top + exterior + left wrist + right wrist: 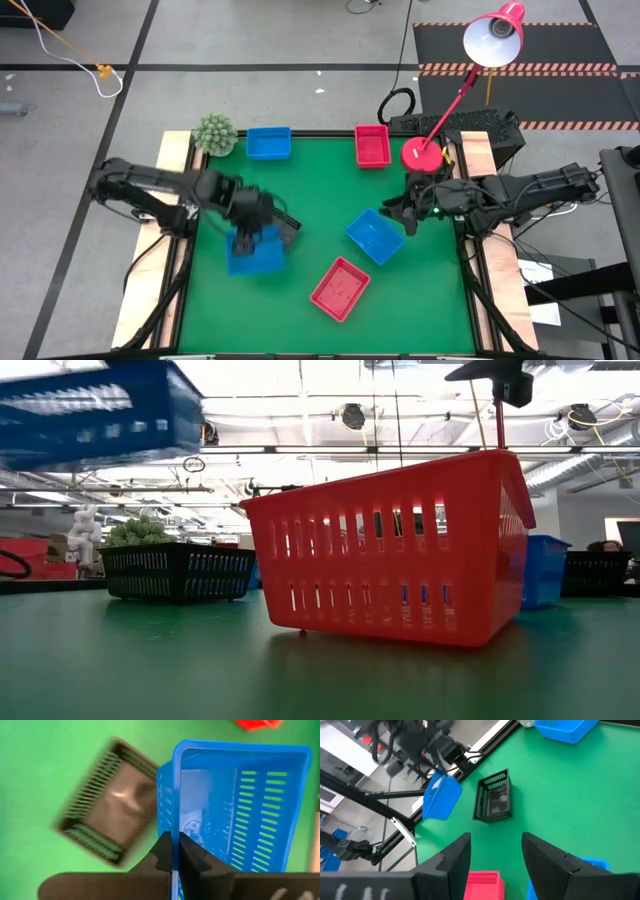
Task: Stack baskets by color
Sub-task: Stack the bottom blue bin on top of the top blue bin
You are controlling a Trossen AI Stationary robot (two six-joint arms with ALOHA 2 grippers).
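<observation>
No legible text, label, brand, number or sign is found in any view. The blue slatted plastic basket (pixel 235 805) seen from the left wrist has a faint round mark on its shiny bottom; it cannot be read.

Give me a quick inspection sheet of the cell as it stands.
Surface: green mat, wood edging.
Job's things: blue basket lifted; two more blue; two red; black basket on the mat.
Clutter: plant ball, red lamp.
Grippers: left tool shut on blue basket's rim; right tool open, waiting at the right edge.
Cables: orange cable on the floor.
Surroundings: striped floor tape.
</observation>
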